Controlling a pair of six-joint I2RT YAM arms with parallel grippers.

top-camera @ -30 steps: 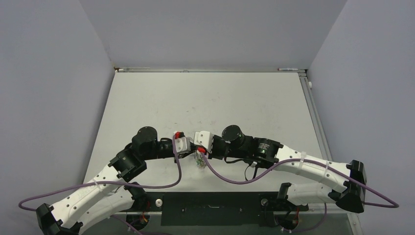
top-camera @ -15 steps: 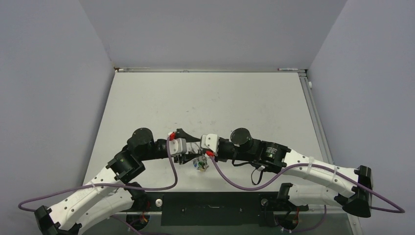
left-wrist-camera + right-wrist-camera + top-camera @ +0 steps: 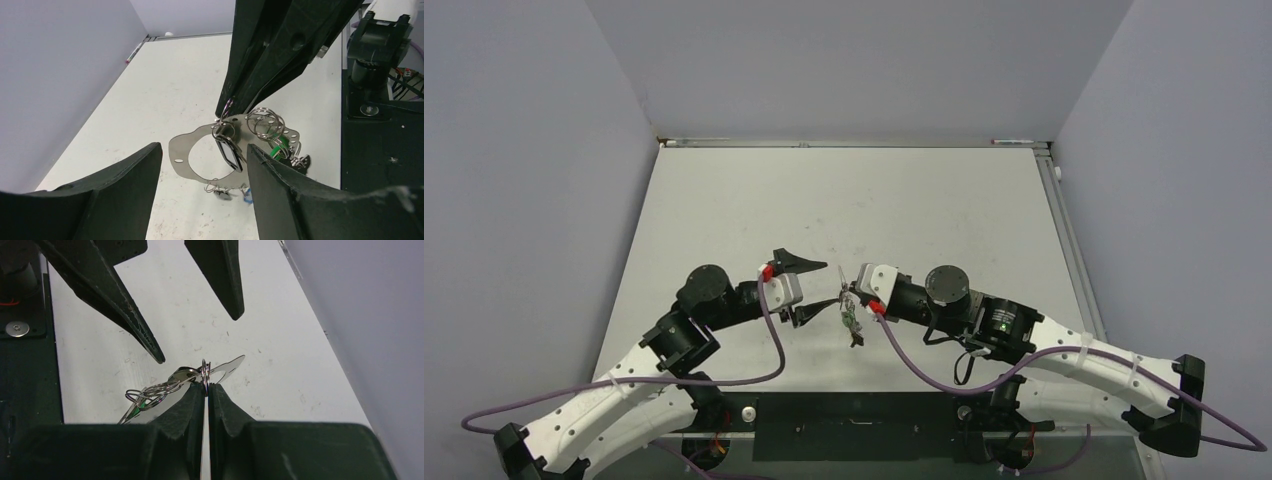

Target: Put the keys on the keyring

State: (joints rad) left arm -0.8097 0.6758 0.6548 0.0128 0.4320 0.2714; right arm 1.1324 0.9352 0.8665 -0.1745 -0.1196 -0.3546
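My right pincer (image 3: 205, 387) is pressed together at the top edge of the keyring (image 3: 182, 155), right where a small ring (image 3: 205, 367) stands edge-on above my fingertips. Whether the pads bite that ring or the band itself, I cannot tell. The keyring hangs below this pincer over the pale tabletop (image 3: 874, 200). It looks like a thin, flat silver band bent into a wide loop with one big round opening, and small holes are punched along it.

Just beside my fingertips, a black tag (image 3: 231, 154) dangles from the band. A cluster of coiled silver rings (image 3: 265, 120) sits a little farther along the top edge. The keys (image 3: 277, 146) hang under those coils. One has a green head, and a blue bit (image 3: 247, 198) shows at the bottom of the loop among more small silver pieces. I cannot tell whether the lowest pieces touch the tabletop.

My left pincer (image 3: 202, 150) is spread wide apart and holds nothing. It faces the right one tip to tip. Seen from its own wrist, the keyring hangs in the gap between its two dark fingers (image 3: 125, 192), near them but not touching. From above, the bunch sits between the two pincers, closer to the right.
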